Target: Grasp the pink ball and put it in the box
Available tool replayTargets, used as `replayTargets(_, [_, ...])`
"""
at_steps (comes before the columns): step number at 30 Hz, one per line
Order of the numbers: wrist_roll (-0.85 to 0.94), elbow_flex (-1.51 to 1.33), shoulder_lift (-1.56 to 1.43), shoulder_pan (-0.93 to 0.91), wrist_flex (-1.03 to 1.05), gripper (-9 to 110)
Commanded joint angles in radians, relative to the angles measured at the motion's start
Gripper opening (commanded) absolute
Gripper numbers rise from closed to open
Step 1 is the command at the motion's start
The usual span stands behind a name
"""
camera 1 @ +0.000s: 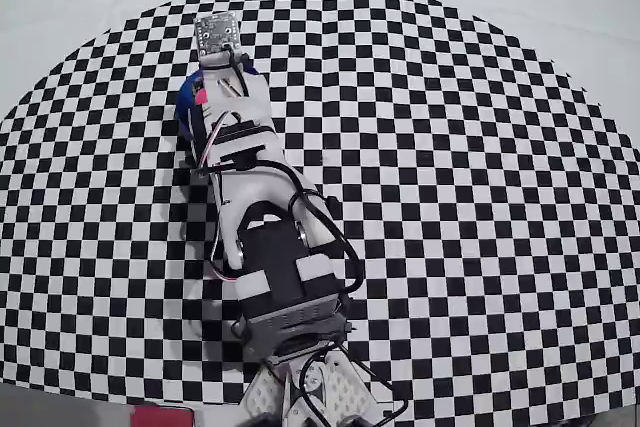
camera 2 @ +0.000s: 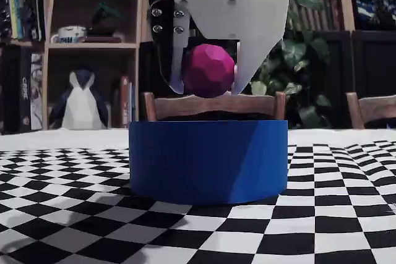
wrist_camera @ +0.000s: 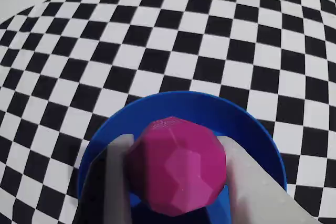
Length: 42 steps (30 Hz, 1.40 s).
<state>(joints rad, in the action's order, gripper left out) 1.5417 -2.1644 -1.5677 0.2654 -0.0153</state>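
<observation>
The pink faceted ball [wrist_camera: 177, 167] sits between my gripper's two white fingers, held just above the round blue box [wrist_camera: 184, 103]. In the fixed view the ball [camera 2: 208, 70] hangs over the box [camera 2: 208, 162], clear of its rim, with my gripper [camera 2: 210, 81] shut on it. In the overhead view only a sliver of the blue box [camera 1: 184, 107] shows beside the arm, which covers my gripper.
The box stands on a black-and-white checkered mat [camera 1: 450, 197] on a white table. Chairs [camera 2: 213, 104], shelves and plants stand behind the table in the fixed view. A red object [camera 1: 160, 415] lies at the overhead view's bottom edge.
</observation>
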Motion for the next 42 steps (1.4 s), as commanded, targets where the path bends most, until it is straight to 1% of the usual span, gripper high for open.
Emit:
replayTargets(1, [0.006,0.002,0.005,-0.002,-0.018,0])
replayTargets(42, [0.006,-0.003,0.043,-0.008,-0.043,0])
